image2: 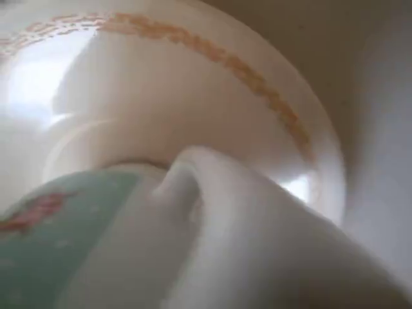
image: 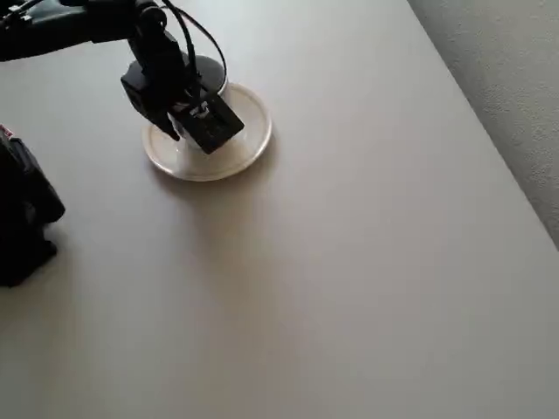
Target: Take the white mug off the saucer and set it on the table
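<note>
The saucer (image: pixel 247 144) lies on the table (image: pixel 349 279) at the upper left of the overhead view. My black gripper (image: pixel 197 122) hangs right over the saucer's middle and covers most of the white mug there. In the wrist view the white mug (image2: pixel 244 251) is very close and blurred, with its loop handle (image2: pixel 193 170) pointing up and a greenish patch with a red mark on its side. Behind it lies the saucer (image2: pixel 193 84) with an orange dotted line along its rim. Whether the jaws are closed on the mug is hidden.
A black block (image: pixel 24 218) stands at the left edge of the overhead view. The table's straight right edge runs diagonally, with a grey wall (image: pixel 515 78) beyond it. Bare tabletop stretches right of and below the saucer.
</note>
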